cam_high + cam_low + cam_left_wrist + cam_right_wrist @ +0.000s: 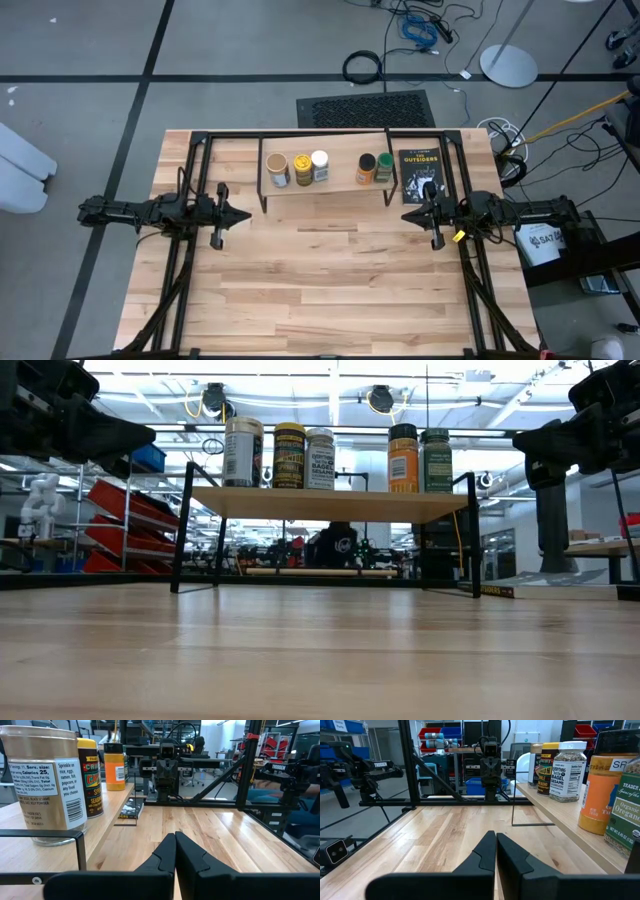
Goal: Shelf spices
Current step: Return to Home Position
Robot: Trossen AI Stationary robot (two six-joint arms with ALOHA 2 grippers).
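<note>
Five spice jars (320,166) on the shelf (341,177) at the table's (330,290) far edge, left gripper (244,215) and right gripper (411,212) closed, empty

high: overhead, straight down, far out; takes in the whole table (330,290), both arms and the floor around.
low: tabletop height, level across the table into the room; shelf (330,505) mid-range, seen edge-on from slightly below, jars (320,458) on top.
left wrist: on the left arm, low over the table, looks past the left gripper (175,836) across to the right arm; one shelf end very close.
right wrist: mirror of that, looks past the right gripper (496,835) to the left arm; other shelf end close.
shared: all four see shelf, jars and tabletop. Wrist views face each other along the shelf front, each showing the other arm head-on. Book (420,175) shows in high and left wrist.
</note>
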